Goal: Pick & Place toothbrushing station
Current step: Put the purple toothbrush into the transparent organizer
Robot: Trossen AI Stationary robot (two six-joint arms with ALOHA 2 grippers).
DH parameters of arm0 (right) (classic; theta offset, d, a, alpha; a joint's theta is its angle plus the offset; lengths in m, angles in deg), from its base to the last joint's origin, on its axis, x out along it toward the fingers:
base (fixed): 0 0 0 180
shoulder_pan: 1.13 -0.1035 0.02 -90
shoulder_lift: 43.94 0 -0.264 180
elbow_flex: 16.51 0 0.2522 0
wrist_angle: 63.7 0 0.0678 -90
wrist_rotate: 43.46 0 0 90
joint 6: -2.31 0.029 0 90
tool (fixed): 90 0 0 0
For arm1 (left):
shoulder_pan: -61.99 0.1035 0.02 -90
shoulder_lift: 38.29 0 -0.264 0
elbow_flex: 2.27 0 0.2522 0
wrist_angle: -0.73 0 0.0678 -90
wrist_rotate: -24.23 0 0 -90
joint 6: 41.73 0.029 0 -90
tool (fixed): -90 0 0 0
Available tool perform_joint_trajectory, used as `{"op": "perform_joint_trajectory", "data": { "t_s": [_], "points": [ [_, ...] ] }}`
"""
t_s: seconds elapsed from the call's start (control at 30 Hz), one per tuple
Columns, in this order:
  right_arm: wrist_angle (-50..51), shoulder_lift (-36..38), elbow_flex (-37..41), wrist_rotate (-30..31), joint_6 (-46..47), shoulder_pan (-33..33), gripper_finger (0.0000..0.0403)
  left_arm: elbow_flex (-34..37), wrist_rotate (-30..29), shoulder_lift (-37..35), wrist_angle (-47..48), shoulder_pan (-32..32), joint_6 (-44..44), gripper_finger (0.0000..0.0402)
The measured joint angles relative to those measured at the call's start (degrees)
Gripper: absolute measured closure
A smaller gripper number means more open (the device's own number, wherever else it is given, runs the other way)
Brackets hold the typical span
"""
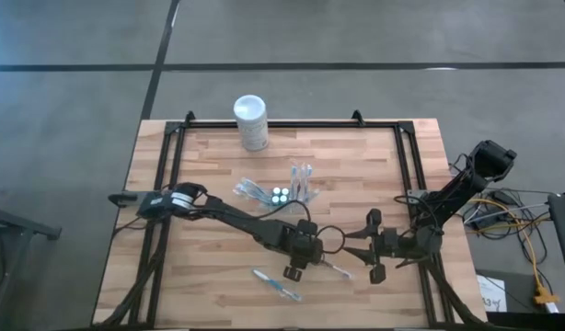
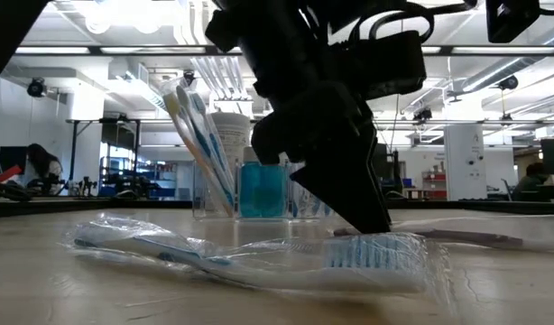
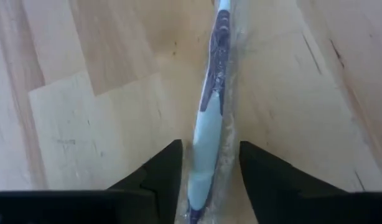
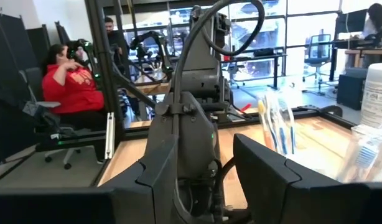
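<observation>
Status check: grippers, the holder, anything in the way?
Left gripper low on the table, fingers either side of a wrapped toothbrush. Right gripper open beside it, empty. Clear holder upright mid-table, untouched. Second wrapped toothbrush loose near the front edge.

Surface point(image 1: 209, 248): pale wood planks, black frame. Canister point(image 1: 251, 120), upper centre: white. Holder point(image 2: 259, 190): clear, blue insert. Wrapped toothbrush point(image 3: 209, 118): light blue and navy. Grippers: black. Floor: grey, dark seams.
</observation>
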Motion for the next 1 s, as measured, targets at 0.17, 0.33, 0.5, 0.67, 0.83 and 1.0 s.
{"op": "perform_joint_trajectory", "data": {
  "t_s": [0.17, 0.33, 0.5, 0.67, 0.83, 1.0],
  "points": [
    [-0.15, 0.00, -0.31, 0.00, -0.98, 0.32, 0.0252, 1.15, 0.27, -0.09, -0.73, -0.03, -0.04, 0.0306],
    [-0.11, 0.00, -0.31, 0.00, -1.06, 0.35, 0.0252, 1.20, 1.37, -0.09, -0.57, 0.02, 0.29, 0.0382],
    [-0.11, 0.00, -0.31, 0.02, -3.27, 0.34, 0.0252, 1.35, 0.34, -0.73, -0.34, -0.46, 0.26, 0.0373],
    [-0.25, 0.28, -0.31, 0.13, -5.16, 0.33, 0.0252, 2.07, -2.71, -4.73, 3.25, -2.89, 0.02, 0.0382],
    [-0.41, 0.44, -0.31, 0.13, -5.15, -0.09, 0.0252, 6.66, -8.47, -15.05, 3.98, -6.44, -0.05, 0.0382],
    [-0.42, 0.44, -0.31, 0.07, -5.05, -0.10, 0.0252, 18.13, -12.71, -29.81, 0.90, -9.83, -3.71, 0.0382]
  ]
}}
